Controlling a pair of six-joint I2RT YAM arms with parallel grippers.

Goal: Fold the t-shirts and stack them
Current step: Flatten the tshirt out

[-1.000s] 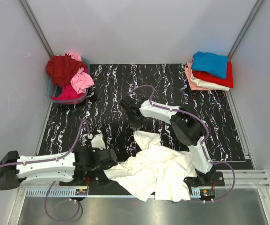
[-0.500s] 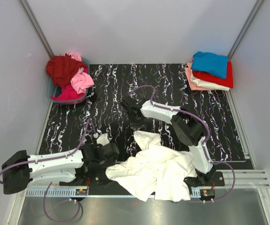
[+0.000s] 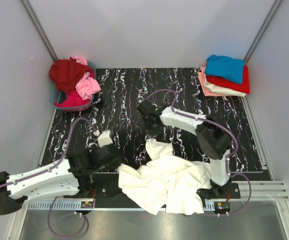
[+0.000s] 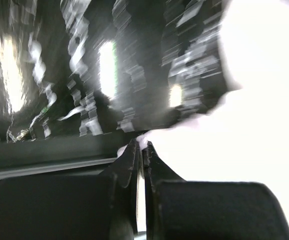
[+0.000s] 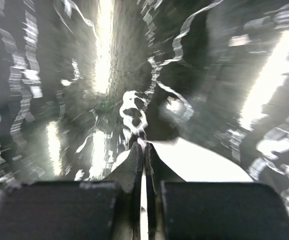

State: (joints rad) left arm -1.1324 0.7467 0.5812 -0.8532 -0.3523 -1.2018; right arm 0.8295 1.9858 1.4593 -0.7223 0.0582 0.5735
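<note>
Lifted the white t-shirt's edge since a second ago, with the left gripper (image 3: pixel 116 165) gone from wide open to closed. Pushed a little to the right too, over on the right arm's side. Biggest of all, black table (image 3: pixel 119 100) with white squiggles. Next, white t-shirt lying crumpled at the near edge, between the two arms. Far left, blue basket (image 3: pixel 54 97) holding dark red t-shirt (image 3: pixel 66 72), pink t-shirt (image 3: pixel 87 86) and magenta t-shirt (image 3: pixel 71 101) in a loose heap. Far right corner, neat stack: blue t-shirt (image 3: pixel 225 67) on top, then red t-shirt (image 3: pixel 234 81), folded white t-shirt (image 3: pixel 229 90), salmon t-shirt (image 3: pixel 207 89) lowest. Left gripper pinching the white t-shirt's left edge, tips pressed together. Right gripper (image 3: pixel 153 136) clamped on its far corner. Both wrist views very blurry
</note>
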